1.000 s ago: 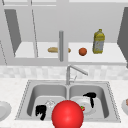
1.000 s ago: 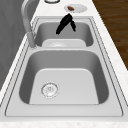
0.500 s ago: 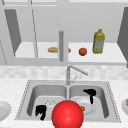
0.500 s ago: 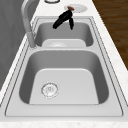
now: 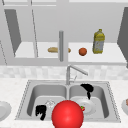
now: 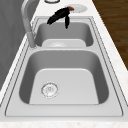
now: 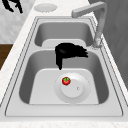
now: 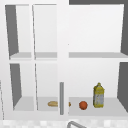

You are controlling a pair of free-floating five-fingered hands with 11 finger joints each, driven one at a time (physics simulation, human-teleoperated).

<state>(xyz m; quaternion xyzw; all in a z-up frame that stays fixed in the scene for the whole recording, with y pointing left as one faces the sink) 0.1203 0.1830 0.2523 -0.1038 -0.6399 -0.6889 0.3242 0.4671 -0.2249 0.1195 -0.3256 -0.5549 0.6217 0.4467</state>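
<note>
Right hand (image 5: 87, 88), front view: fingers loosely spread, holding nothing. It has risen and shifted toward the faucet (image 5: 77, 69) since a second ago. Just below and in front of it, the tomato (image 5: 82, 108) lies on the plate (image 5: 91, 108). Left hand (image 5: 40, 111) idle, well to its left.
Left side view: right hand (image 6: 58, 16) over the far basin.
Right side view: right hand (image 7: 71, 52) above the tomato (image 7: 66, 80) and clear of it. Judged a withdrawal, tomato left ungrasped.

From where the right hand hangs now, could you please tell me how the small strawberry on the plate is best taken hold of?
Pinch the strawberry by its red sides, coming straight down. It lies low on the plate in the right basin, so a sideways approach would likely meet the rim. The right hand hangs just above, fingers relaxed.
</note>
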